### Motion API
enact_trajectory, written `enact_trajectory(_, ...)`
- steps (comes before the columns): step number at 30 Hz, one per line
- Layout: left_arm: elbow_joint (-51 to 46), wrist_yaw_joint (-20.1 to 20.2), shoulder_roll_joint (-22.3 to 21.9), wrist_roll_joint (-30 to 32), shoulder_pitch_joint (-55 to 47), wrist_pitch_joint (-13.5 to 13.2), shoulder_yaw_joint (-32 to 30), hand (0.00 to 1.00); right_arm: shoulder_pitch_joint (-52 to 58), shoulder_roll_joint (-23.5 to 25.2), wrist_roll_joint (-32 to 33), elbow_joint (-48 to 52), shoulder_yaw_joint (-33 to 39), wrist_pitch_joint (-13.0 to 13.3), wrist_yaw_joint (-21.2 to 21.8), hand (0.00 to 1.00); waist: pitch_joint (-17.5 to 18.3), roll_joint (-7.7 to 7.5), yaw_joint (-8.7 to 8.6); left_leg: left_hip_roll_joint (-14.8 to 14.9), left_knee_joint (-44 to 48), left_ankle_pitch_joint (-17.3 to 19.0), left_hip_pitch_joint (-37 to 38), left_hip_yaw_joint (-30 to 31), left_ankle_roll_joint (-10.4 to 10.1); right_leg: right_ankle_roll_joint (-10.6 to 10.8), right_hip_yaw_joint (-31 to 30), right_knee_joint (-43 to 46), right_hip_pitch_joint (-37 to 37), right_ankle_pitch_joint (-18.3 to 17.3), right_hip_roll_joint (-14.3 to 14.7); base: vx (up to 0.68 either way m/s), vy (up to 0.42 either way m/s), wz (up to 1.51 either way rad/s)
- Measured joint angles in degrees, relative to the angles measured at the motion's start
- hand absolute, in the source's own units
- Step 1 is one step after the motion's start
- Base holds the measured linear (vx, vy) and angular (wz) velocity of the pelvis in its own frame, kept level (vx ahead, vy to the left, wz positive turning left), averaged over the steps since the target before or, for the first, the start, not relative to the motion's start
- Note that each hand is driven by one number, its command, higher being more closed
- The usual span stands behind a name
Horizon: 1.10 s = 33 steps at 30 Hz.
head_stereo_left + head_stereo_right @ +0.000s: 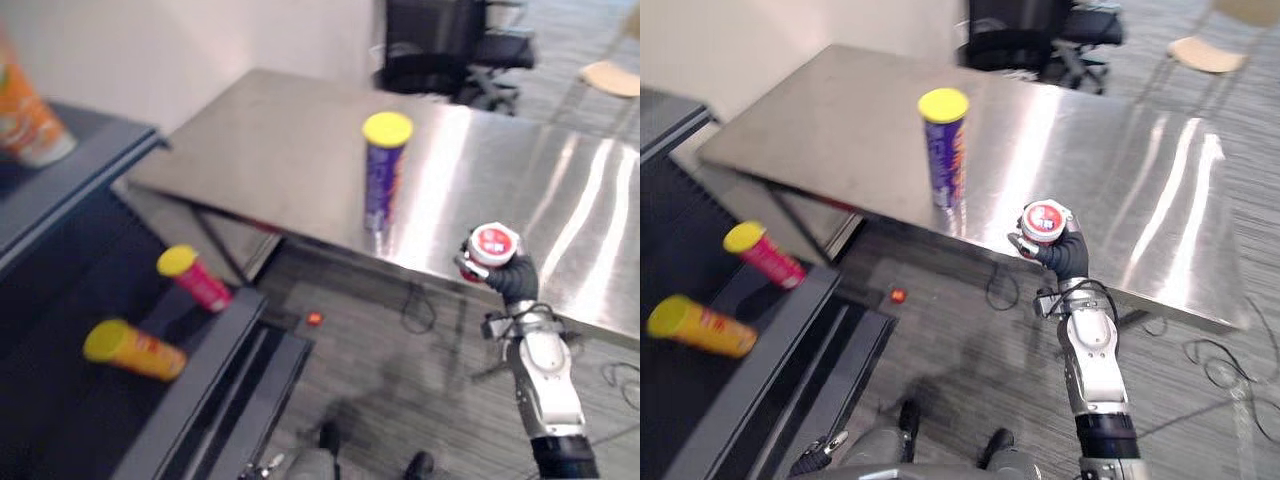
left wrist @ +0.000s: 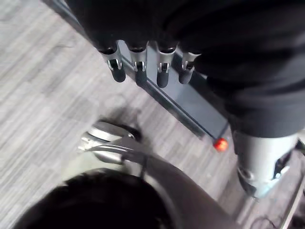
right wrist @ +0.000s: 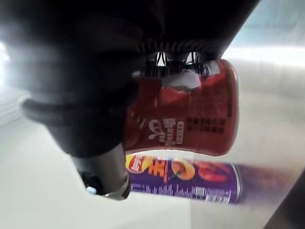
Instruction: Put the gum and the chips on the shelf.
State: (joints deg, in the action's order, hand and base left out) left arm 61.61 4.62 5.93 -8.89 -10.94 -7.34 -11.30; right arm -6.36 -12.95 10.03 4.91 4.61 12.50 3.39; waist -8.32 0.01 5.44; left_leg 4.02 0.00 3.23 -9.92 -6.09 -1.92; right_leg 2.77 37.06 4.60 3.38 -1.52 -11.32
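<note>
Steel table, bare and shiny, set against a pale wall. Grey carpet floor below; a small red thing is seen on it near the shelf foot. Dark office chairs are noted beyond the table's far edge.

Chips can (purple, yellow lid) is stood upright on the table, near its front edge.

Gum tub, red with a white lid, is gripped by the right hand, fingers curled round it, held at the table's front edge, just beside the chips can.

Dark shelf at the robot's left. Two yellow-lidded cans are stood upright on it: a pink one and an orange one.

Left hand is hung over the floor, fingers straight, nothing held.
</note>
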Motion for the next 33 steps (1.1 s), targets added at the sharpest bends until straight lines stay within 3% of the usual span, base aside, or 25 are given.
enact_trajectory(1, 0.3, -0.02, -0.07, -0.03, 0.43, 0.36, -0.53, 0.0, -0.44, -0.22, -0.06, 0.05, 0.81, 0.02, -0.29, 1.0, -0.19, -0.27, 0.0, 0.9, 2.37, 0.08, -1.58, -4.48, 1.74, -0.17, 2.44, 0.28, 0.24, 0.07, -0.7, -0.06, -0.039, 1.16)
enact_trajectory(2, 1.32, -0.01, -0.16, -0.06, 0.77, 0.51, -0.92, 0.0, -0.52, -0.06, -0.06, -0.1, 3.06, -0.01, -1.03, 1.0, -0.17, -0.1, -0.06, 3.54, 9.47, -1.75, -3.64, -12.1, 5.16, -1.27, 5.52, 2.73, 1.18, -0.81, -2.42, -0.06, -0.037, 1.23)
enact_trajectory(3, 1.57, 0.0, -0.7, -0.05, 0.39, 0.47, -1.75, 0.0, -0.41, -0.06, -0.09, -0.11, 4.45, -0.09, -1.85, 1.0, -0.12, 0.49, -0.31, 5.69, 15.34, -2.97, -3.7, -16.74, 6.99, -1.68, 7.9, 4.74, 1.06, -1.35, -3.35, -0.06, -0.078, 1.52)
enact_trajectory(4, 1.56, -0.05, -1.94, -0.01, -0.13, 0.51, -3.45, 0.0, -0.05, -0.78, -0.79, 0.29, 6.36, -0.05, -2.5, 1.0, 0.0, 2.41, -0.89, 7.15, 17.72, -4.59, -3.94, -19.23, 5.82, -1.79, 10.85, 7.33, 0.28, -2.01, -3.82, -0.09, -0.03, 1.57)
enact_trajectory(5, 0.84, -0.03, -2.38, -0.02, -0.61, 0.4, -3.49, 0.0, 0.44, -0.84, -1.23, 0.4, 8.58, -0.06, -3.28, 1.0, 0.02, 2.5, -1.17, 5.86, 16.25, -6.92, -4.18, -20.46, 6.36, -1.83, 11.45, 7.96, -0.03, -3.46, -4.28, -0.13, 0.001, 1.49)
enact_trajectory(6, 0.39, 0.02, -2.15, 0.0, -0.88, 0.39, -3.68, 0.0, 0.83, -0.66, -1.3, 0.47, 9.31, -0.02, -3.53, 1.0, 0.49, 1.55, -1.55, 4.36, 12.41, -8.87, -3.51, -19.16, 5.64, -1.89, 11.39, 6.24, -0.47, -3.7, -4.43, -0.17, 0.069, 1.34)
enact_trajectory(7, 0.68, 0.05, -1.95, 0.0, -0.64, 0.48, -5.06, 0.0, 1.26, -0.09, -1.49, 0.97, 10.49, 0.09, -3.56, 1.0, 1.02, 1.18, -1.36, 3.37, 7.7, -8.83, -1.42, -19.06, 5.36, -1.1, 14.89, 3.22, -1.49, -3.08, -4.4, -0.17, 0.028, 1.21)
enact_trajectory(8, 1.32, 0.25, -2.04, 0.11, -0.76, 1.39, -5.47, 0.0, 1.95, 1.21, -2.39, 0.99, 11.04, 0.08, -3.96, 1.0, 0.85, 0.76, -1.73, 6.6, 17.09, -0.66, -0.51, -24.84, 5.95, -1.29, 17.85, 3.72, -1.95, -2.97, -4.92, -0.13, 0.026, 1.13)
enact_trajectory(10, 1.34, 0.41, -2.38, 0.16, -1.32, 1.59, -6.5, 0.0, 3.18, 1.47, -2.62, 1.05, 11.18, 0.03, -4.1, 1.0, 0.89, 0.96, -2.23, 8.44, 19.26, 1.44, 1.95, -27.17, 4.11, -1.28, 19.86, 3.76, -2.67, -2.5, -5.2, -0.09, 0.055, 0.84)
enact_trajectory(11, 1.34, 0.46, -2.88, 0.26, -1.66, 1.71, -7.39, 0.0, 4.59, 1.58, -2.89, 1.36, 11.83, -0.02, -4.16, 1.0, 1.42, 1.71, -2.71, 9.52, 18.64, 2.63, 3.63, -28.57, 2.24, -1.11, 22.21, 3.74, -2.85, -2.11, -5.42, -0.12, 0.153, 0.9)
enact_trajectory(13, 1.29, 0.52, -3.36, 0.65, -1.71, 1.74, -7.65, 0.0, 5.46, 1.87, -3.45, 1.57, 12.97, -0.3, -4.21, 1.0, 2.18, 3.41, -3.41, 8.56, 13.94, 3.74, 3.8, -30.57, 0.4, -0.51, 25.82, 3.55, -2.53, -0.55, -5.76, -0.2, 0.296, 0.93)
enact_trajectory(14, 1.29, 0.51, -3.3, 0.69, -1.71, 1.72, -7.8, 0.0, 5.64, 2.14, -3.45, 1.57, 13.02, -0.48, -4.22, 1.0, 2.36, 3.68, -3.69, 7.93, 12.35, 3.89, 3.72, -30.82, 0.17, -0.21, 26.53, 3.42, -2.52, -0.05, -5.83, -0.22, 0.339, 0.82)
enact_trajectory(15, 1.29, 0.44, -2.97, 0.86, -1.6, 1.73, -8.33, 0.0, 6.18, 2.9, -3.48, 1.57, 12.86, -0.57, -4.13, 1.0, 2.38, 2.9, -3.78, 6.45, 9.15, 3.82, 3.29, -30.57, 0.08, 0.09, 28.21, 3.08, -2.41, 0.9, -6.33, -0.13, 0.209, 0.62)
enact_trajectory(17, 2.06, 0.12, -2.77, 1.35, -1.87, 1.98, -8.87, 0.0, 6.4, 3.87, -3.94, 1.67, 12.21, -0.76, -3.83, 1.0, 2.46, 1.4, -3.27, 4.12, 7.2, 2.88, 3.03, -29.56, 1.33, 0.39, 29.47, 1.77, -2.45, 3.97, -6.93, -0.11, 0.233, 0.47)
enact_trajectory(20, 2.12, -0.06, -2.34, 1.32, -2.36, 2.49, -9.32, 0.0, 6.35, 4.65, -4.97, 1.6, 11.56, -0.82, -3.91, 1.0, 2.5, 0.84, -3.08, 1.7, 6.42, 2.5, 3.07, -28.9, 2.43, 0.37, 29.89, 2.18, -2.6, 5.75, -9.01, -0.05, 0.22, 0.2)
enact_trajectory(23, 2.06, -0.53, -1.33, 1.23, -2.25, 2.43, -9.37, 0.0, 6.35, 5.15, -5.16, 1.13, 9.52, -1.84, -4.12, 1.0, 2.21, -0.06, -2.81, 0.77, 6.33, 2.31, 2.99, -27.7, 3.3, 0.73, 29.87, 2.69, -2.98, 6.19, -9.95, -0.01, 0.09, 0.15)
enact_trajectory(26, 1.7, -0.76, -1.51, 1.19, -2.22, 2.38, -9.93, 0.0, 6.26, 5.13, -5.67, 0.92, 7.84, -2.05, -3.97, 1.0, 1.86, -1.01, -1.3, 0.31, 4.28, 1.74, 3.54, -27.4, 3.64, 0.74, 29.72, 2.65, -3.05, 6.2, -9.86, -0.03, 0.03, 0.03)
enact_trajectory(29, 1.73, -0.72, -2.27, 1.2, -2.53, 2.44, -10.78, 0.0, 6.19, 5.11, -5.67, 0.91, 7.83, -2.07, -3.62, 1.0, 1.78, -1.23, -0.32, -0.45, 1.61, 0.43, 4.73, -27.06, 3.4, 0.73, 29.01, 2.43, -3.2, 6.19, -9.65, 0.0, 0.004, 0.02)
enact_trajectory(33, 1.58, -0.11, -2.51, 1.18, -2.72, 2.44, -11.79, 0.0, 5.83, 5.09, -5.66, 0.6, 7.35, -2.08, -2.8, 1.0, 1.74, -1.47, -0.31, -0.62, -1.2, -1.57, 5.44, -26.2, 3.19, 0.73, 28.23, 1.52, -3.55, 6.18, -8.52, 0.05, 0.0, 0.12)
